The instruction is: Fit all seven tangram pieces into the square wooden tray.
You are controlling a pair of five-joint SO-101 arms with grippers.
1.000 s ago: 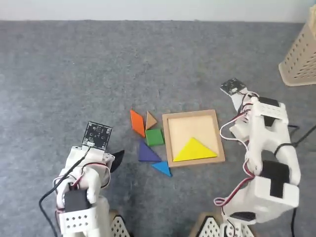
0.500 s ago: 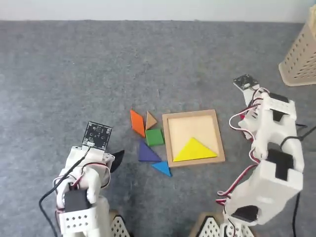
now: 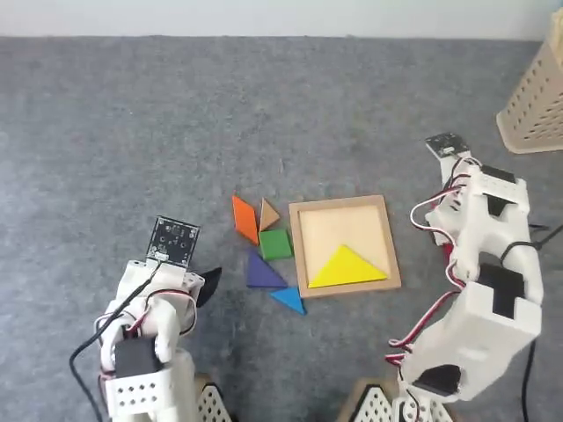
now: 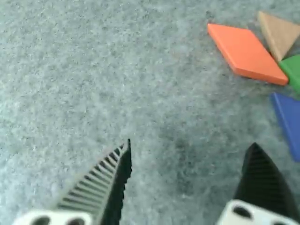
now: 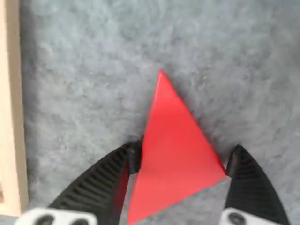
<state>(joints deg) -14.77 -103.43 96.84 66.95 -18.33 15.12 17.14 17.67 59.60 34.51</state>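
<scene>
The square wooden tray (image 3: 339,224) lies mid-table with a yellow triangle (image 3: 346,266) flat inside it. Just off its left side lie an orange parallelogram (image 3: 244,219), a tan triangle (image 3: 267,214), a green square (image 3: 275,243), a purple-blue triangle (image 3: 262,272) and a light blue triangle (image 3: 288,299). A red triangle (image 5: 173,150) rests on the carpet right of the tray. My right gripper (image 5: 185,147) is open and low over it, one finger on each side. My left gripper (image 4: 190,145) is open over bare carpet, short of the orange parallelogram (image 4: 246,54).
Grey carpet covers the table. A perforated beige container (image 3: 537,97) stands at the far right. The tray's wooden rim (image 5: 10,108) runs close beside the right gripper. The right arm (image 3: 479,229) rises right of the tray.
The right arm has swung from the tray's right edge farther right and away, ending over the red triangle. The left arm has not moved.
</scene>
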